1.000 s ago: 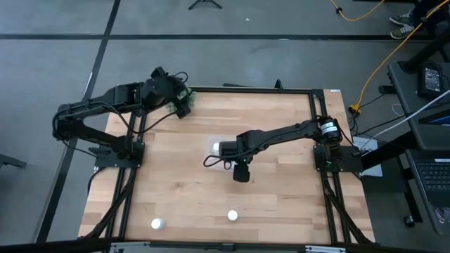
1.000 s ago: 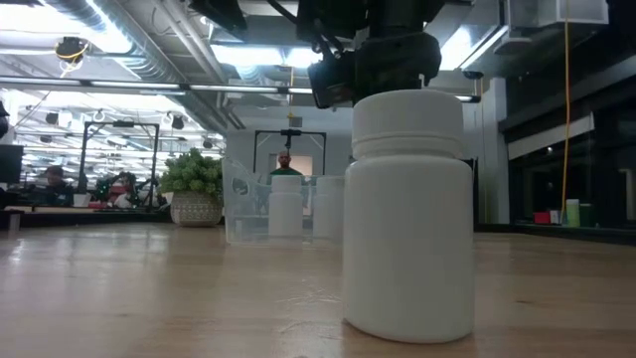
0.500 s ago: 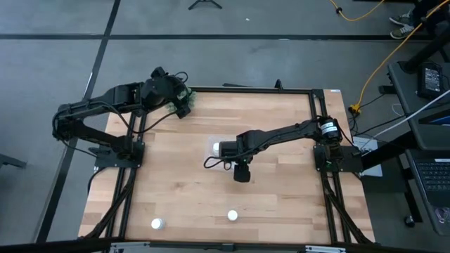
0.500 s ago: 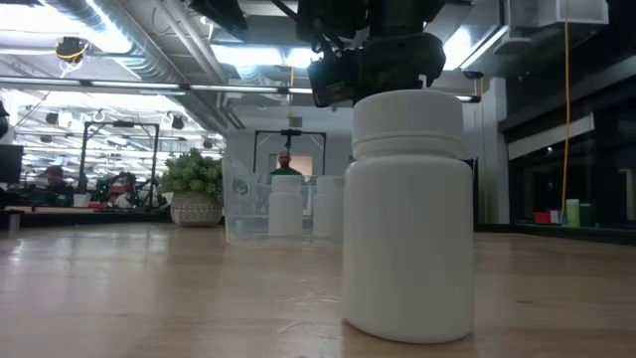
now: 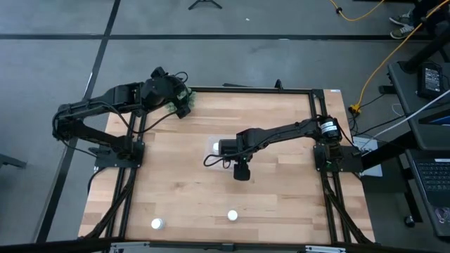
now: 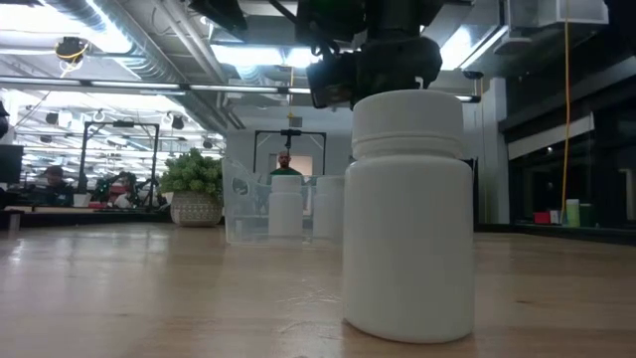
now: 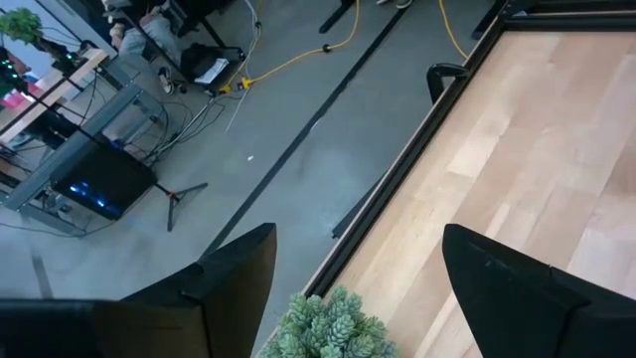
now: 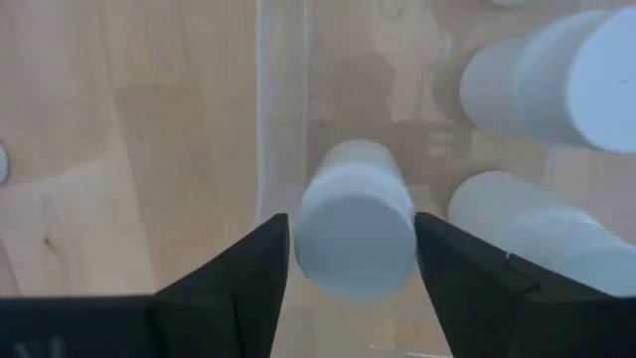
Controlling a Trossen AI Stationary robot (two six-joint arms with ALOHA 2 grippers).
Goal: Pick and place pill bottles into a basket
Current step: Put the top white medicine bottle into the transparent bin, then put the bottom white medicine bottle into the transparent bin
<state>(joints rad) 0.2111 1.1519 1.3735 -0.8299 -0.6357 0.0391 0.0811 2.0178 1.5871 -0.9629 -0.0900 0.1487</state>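
My right gripper (image 5: 219, 147) points down over the clear basket (image 8: 281, 119) at the table's middle, shut on a white pill bottle (image 8: 356, 234). Three more bottles (image 8: 556, 75) stand in the basket beside it. In the low view the basket (image 6: 238, 214) shows far off with bottles in it. Two bottles (image 5: 157, 223) (image 5: 232, 216) stand upright on their bases near the table's front edge; one fills the low view (image 6: 407, 214). My left gripper (image 7: 358, 288) is open and empty above the green plant (image 5: 184, 98) at the far left corner. My right gripper pinches the pill bottle between its two fingers, one on each side near the cap (image 8: 303, 239). The fingers come from above and point down. The bottle is upright inside the basket's outline. I cannot tell whether its base rests on the basket floor.
The green plant in its pot (image 6: 194, 189) stands at the far left corner under my left arm. The bare wooden tabletop (image 5: 183, 190) lies between the basket and the two bottles at the front. People show in the room behind.
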